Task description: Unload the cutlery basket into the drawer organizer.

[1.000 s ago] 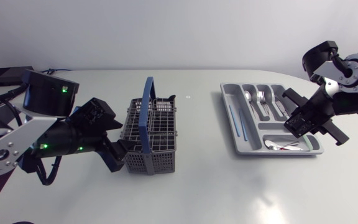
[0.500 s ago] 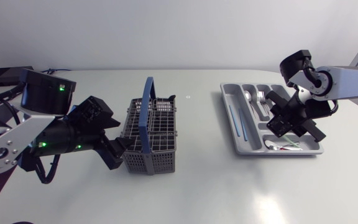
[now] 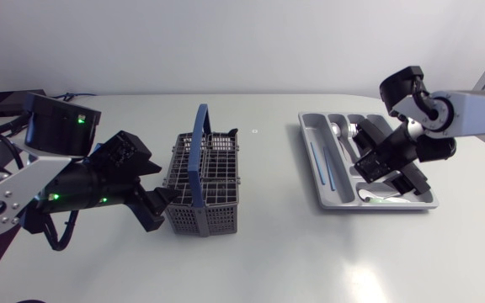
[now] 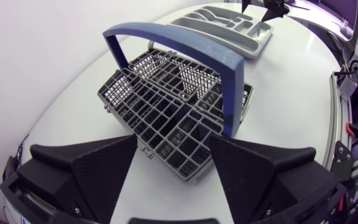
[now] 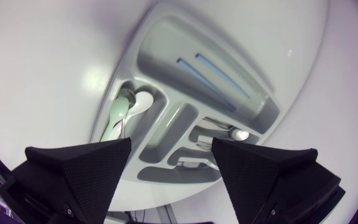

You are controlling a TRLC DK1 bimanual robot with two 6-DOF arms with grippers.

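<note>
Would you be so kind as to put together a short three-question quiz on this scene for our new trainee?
1. True or false: the right gripper hangs over the cutlery basket.
2. Which colour is the basket's handle? A red, B blue, C yellow.
3. Fill in: the left gripper, at the basket, is ___ (open or shut).
Key: 1 false, it hangs over the drawer organizer; 2 B; 3 open.

Bare desk (image 3: 272, 181) lies between basket (image 3: 205, 220) and organizer (image 3: 308, 135). The basket's upright blue handle (image 3: 199, 143) bars its middle; the right claw (image 3: 387, 168) hangs over the organizer's right compartments.
</note>
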